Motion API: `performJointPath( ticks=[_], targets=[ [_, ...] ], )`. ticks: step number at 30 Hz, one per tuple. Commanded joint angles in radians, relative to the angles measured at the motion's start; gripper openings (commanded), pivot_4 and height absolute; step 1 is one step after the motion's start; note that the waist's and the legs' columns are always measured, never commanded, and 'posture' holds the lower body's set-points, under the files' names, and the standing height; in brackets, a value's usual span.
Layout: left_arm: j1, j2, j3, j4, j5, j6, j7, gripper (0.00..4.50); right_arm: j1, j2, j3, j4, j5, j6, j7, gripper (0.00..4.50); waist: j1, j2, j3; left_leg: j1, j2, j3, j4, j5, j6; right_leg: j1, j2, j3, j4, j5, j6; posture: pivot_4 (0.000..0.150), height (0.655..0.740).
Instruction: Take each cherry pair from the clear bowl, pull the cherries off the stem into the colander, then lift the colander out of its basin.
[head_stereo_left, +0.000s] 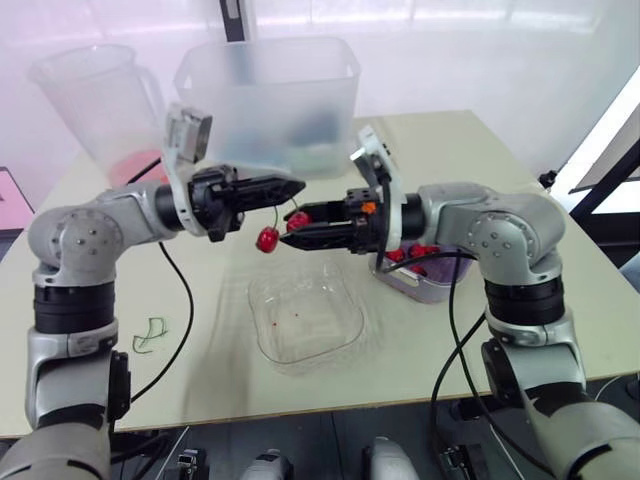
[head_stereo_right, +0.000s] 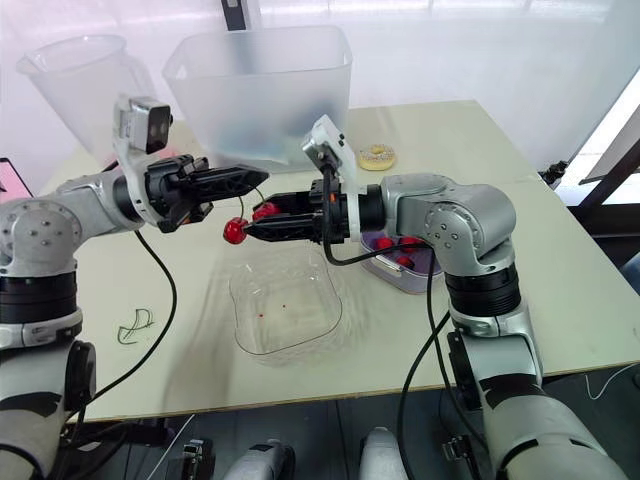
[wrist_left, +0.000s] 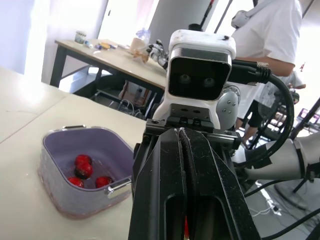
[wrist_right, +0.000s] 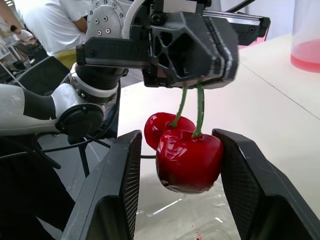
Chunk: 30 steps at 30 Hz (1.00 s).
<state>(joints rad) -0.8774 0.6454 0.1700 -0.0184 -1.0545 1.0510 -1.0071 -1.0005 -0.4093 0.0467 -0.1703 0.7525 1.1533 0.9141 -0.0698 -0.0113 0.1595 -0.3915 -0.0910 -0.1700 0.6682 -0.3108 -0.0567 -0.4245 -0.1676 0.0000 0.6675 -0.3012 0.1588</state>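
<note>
A cherry pair hangs by its green stems (wrist_right: 190, 107) from my left gripper (head_stereo_left: 297, 187), which is shut on the stem tops above the clear bowl (head_stereo_left: 335, 335). My right gripper (head_stereo_left: 292, 228) reaches in from the right, open, with its fingers on either side of the nearer cherry (wrist_right: 190, 162); one finger (wrist_right: 240, 180) touches it and a small gap shows at the other. The second cherry (head_stereo_left: 267, 239) dangles just past the fingertips. The bowl holds no cherries, only red specks. The purple colander (wrist_left: 60, 185) sits under my right forearm with four cherries (wrist_left: 83, 166) in it.
A large translucent tub (head_stereo_left: 270, 100) and a clear pitcher (head_stereo_left: 90, 100) with pink liquid stand at the back of the table. Loose green stems (head_stereo_left: 150, 335) lie at the left. A small ring-shaped object (head_stereo_right: 377, 156) lies behind my right arm. A person (wrist_left: 265, 30) stands beyond the table.
</note>
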Motion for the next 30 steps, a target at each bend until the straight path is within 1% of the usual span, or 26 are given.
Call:
performJointPath(
  ticks=[1,4,7,17,21,26,30],
  targets=[
    [-0.019,0.001,0.002,-0.021,0.006,-0.020,-0.015,0.00,-0.011,-0.004,-0.018,-0.026,0.028,-0.003,-0.015,2.30,0.000,0.000,0.000,0.000,0.000,0.000,0.000,0.000,0.000,0.000,0.000,0.000,0.000,0.000,0.000,0.150,0.7400],
    [-0.018,0.000,0.004,-0.024,0.010,-0.022,-0.018,0.00,-0.001,0.000,-0.018,-0.027,0.036,-0.003,-0.031,2.30,0.000,0.000,0.000,0.000,0.000,0.000,0.000,0.000,0.000,0.000,0.000,0.000,0.000,0.000,0.000,0.150,0.7400],
    [-0.015,-0.005,-0.001,-0.026,0.024,-0.033,-0.019,0.00,0.005,-0.004,-0.010,-0.033,0.029,-0.025,-0.037,1.60,0.000,0.000,0.000,0.000,0.000,0.000,0.000,0.000,0.000,0.000,0.000,0.000,0.000,0.000,0.000,0.150,0.7400],
    [-0.015,-0.011,-0.004,-0.032,0.042,-0.036,-0.025,0.00,0.014,-0.024,0.016,-0.036,0.021,-0.053,-0.033,1.60,0.000,0.000,0.000,0.000,0.000,0.000,0.000,0.000,0.000,0.000,0.000,0.000,0.000,0.000,0.000,0.150,0.7400],
    [-0.013,-0.014,-0.003,-0.035,0.043,-0.038,-0.018,0.00,0.016,-0.022,0.012,-0.037,0.027,-0.053,-0.037,0.63,0.000,0.000,0.000,0.000,0.000,0.000,0.000,0.000,0.000,0.000,0.000,0.000,0.000,0.000,0.000,0.150,0.7400],
    [-0.008,-0.024,0.003,-0.035,0.041,-0.039,-0.003,0.00,0.022,-0.031,0.019,-0.048,0.028,-0.051,-0.033,0.63,0.000,0.000,0.000,0.000,0.000,0.000,0.000,0.000,0.000,0.000,0.000,0.000,0.000,0.000,0.000,0.150,0.7400],
    [-0.013,-0.019,0.009,-0.023,0.044,-0.042,-0.005,0.00,0.049,-0.066,0.040,-0.059,0.026,-0.036,-0.010,0.63,0.001,0.000,0.000,0.000,0.000,0.000,0.000,0.000,0.000,0.000,0.000,0.000,0.000,0.000,0.000,0.150,0.7400]
  ],
)
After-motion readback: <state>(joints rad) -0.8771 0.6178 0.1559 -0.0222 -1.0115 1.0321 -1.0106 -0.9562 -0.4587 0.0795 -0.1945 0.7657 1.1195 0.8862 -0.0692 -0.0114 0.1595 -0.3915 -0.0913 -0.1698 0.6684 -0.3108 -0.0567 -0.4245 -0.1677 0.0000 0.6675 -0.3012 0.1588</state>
